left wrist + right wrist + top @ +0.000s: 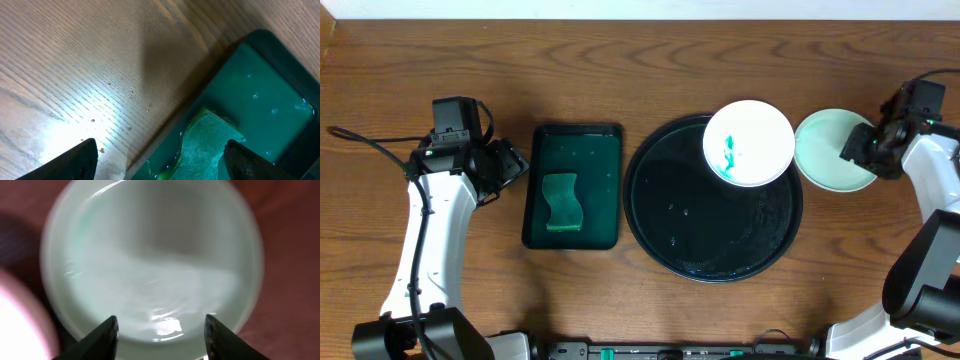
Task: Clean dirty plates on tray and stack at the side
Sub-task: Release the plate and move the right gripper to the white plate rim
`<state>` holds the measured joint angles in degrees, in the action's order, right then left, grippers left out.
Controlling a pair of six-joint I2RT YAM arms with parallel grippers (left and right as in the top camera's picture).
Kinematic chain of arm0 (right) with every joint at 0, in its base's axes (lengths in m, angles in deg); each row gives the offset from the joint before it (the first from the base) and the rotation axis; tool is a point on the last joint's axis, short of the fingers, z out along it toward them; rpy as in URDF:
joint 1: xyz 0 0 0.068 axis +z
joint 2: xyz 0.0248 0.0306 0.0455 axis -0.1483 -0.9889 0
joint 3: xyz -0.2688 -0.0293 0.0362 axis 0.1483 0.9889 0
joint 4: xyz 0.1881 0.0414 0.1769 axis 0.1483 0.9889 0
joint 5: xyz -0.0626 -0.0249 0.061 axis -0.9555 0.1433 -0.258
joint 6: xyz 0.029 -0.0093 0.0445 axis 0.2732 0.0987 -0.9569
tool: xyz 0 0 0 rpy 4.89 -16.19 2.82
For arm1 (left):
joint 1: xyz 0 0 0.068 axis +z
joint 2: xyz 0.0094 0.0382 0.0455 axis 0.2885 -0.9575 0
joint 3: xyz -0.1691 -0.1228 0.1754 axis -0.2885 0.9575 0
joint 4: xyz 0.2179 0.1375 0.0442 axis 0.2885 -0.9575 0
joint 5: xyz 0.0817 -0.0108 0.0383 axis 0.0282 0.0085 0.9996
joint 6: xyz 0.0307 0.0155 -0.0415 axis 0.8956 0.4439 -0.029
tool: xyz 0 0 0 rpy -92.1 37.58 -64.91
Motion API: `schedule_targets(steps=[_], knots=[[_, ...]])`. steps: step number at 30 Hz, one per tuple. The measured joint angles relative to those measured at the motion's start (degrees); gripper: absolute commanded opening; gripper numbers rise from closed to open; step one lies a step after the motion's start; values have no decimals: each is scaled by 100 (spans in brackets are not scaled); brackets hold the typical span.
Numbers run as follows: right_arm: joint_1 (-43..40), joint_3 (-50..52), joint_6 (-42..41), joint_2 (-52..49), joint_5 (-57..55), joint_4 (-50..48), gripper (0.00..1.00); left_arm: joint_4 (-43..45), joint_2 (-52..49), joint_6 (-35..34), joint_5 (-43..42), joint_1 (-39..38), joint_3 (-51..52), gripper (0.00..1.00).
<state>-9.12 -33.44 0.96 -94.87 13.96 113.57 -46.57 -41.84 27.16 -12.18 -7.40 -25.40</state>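
The black tray (665,225) is seen right of the middle of the overhead frame, set on the wooden surface (620,70). The white plate (760,135) is laid on the tray's upper right part, with its edge reaching out over the tray's rim. A green smear (728,155) is carried on the plate's left half. The mint plate (825,150) is placed on the surface just right of the white plate, off the tray. Whether the two rims touch cannot be told.

In the overhead view the right pincer (161,336) is held over the right-hand edge of the mint plate. In the right wrist view its fingers (106,339) are seen apart at the bottom of the frame, and the plate's pale inside is shown between and beyond them. Nothing is clamped. That view is blurred, so it cannot be told whether the tips touch the rim.

The green tray (605,150) is set left of centre, with the sponge (561,202) lying in its lower half. The left pincer (160,167) is held at this tray's left side. Its fingers (75,161) are spread wide and nothing is gripped. In the left wrist view the tray's edge and a corner of the sponge are seen below, between the fingers
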Motion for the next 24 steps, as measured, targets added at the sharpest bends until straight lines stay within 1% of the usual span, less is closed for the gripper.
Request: schedule_targets(steps=[7,10,12,17,24], knots=[[192,-584,975,0,1270,358,46,0,0,0,0,0,0,81],[350,-621,1237,0,1436,400,46,0,0,0,0,0,0,81],[511,-621,1388,0,1425,426,47,0,0,2,0,0,0,81],[1014,-621,1631,0,997,404,47,0,0,0,0,0,0,81],[1552,-621,1801,0,407,269,46,0,0,2,0,0,0,81]])
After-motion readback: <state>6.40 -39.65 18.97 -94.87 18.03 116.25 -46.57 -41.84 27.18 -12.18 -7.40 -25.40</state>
